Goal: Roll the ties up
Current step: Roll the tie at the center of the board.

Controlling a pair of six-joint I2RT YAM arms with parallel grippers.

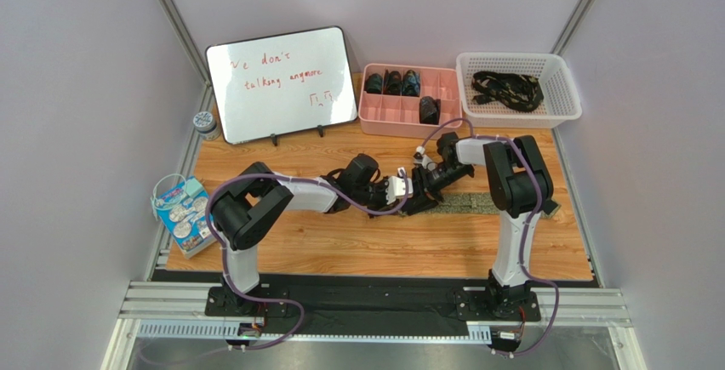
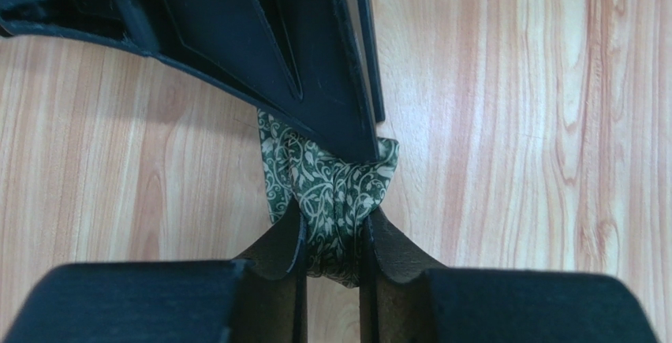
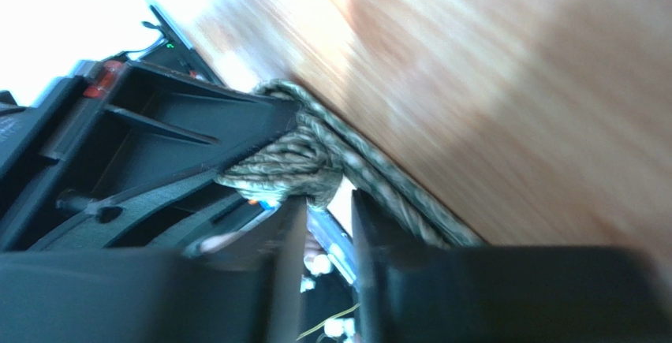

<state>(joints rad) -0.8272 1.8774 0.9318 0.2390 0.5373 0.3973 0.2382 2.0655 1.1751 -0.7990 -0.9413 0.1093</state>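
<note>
The olive-green tie (image 1: pixel 493 203) lies flat along the table towards the right, with its left end bunched between both grippers. In the left wrist view it shows a pale vine pattern (image 2: pixel 331 177). My left gripper (image 1: pixel 408 190) is shut on this bunched end (image 2: pixel 335 233), just above the wood. My right gripper (image 1: pixel 423 185) meets it from the other side. Its black body covers the top of the tie in the left wrist view. In the blurred right wrist view the rolled wad (image 3: pixel 288 158) sits at the tips of the nearly closed right gripper (image 3: pixel 322 201).
A pink divided box (image 1: pixel 447 119) with several rolled dark ties stands at the back. A white basket (image 1: pixel 566 102) holding black ties (image 1: pixel 508 89) is at the back right. A whiteboard (image 1: pixel 281 81) stands at the back left, and a packet (image 1: pixel 183 213) lies at the left edge.
</note>
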